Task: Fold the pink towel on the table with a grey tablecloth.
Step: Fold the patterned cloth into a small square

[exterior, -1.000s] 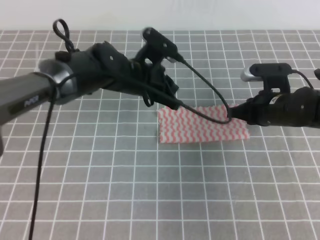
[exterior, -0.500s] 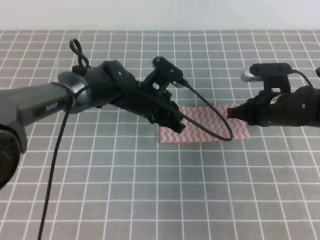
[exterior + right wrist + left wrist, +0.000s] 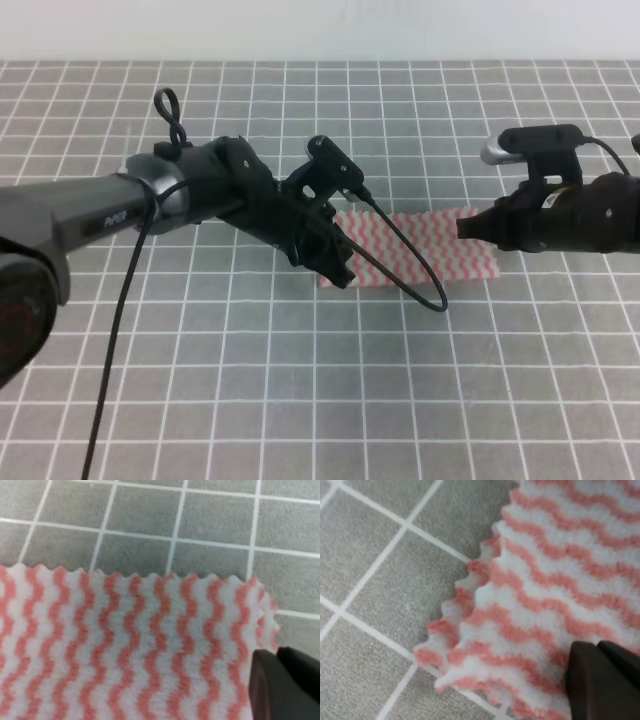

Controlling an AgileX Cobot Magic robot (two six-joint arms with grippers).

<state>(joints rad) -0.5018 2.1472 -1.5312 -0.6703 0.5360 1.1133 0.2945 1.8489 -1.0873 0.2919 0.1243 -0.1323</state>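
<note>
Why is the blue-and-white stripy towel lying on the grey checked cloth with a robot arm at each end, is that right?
Not quite: the towel is pink-and-white, not blue, as the right wrist view shows close up. The rest holds: it lies on the grey checked cloth with an arm at each end.

You're looking at the pink towel (image 3: 415, 250), salmon-pink and white wavy zigzag stripes with pinked edges, on the grey tablecloth (image 3: 300, 380) gridded in thin white lines. Your left gripper (image 3: 340, 268) and right gripper (image 3: 468, 226) are black, with a silver band on the left arm.
</note>
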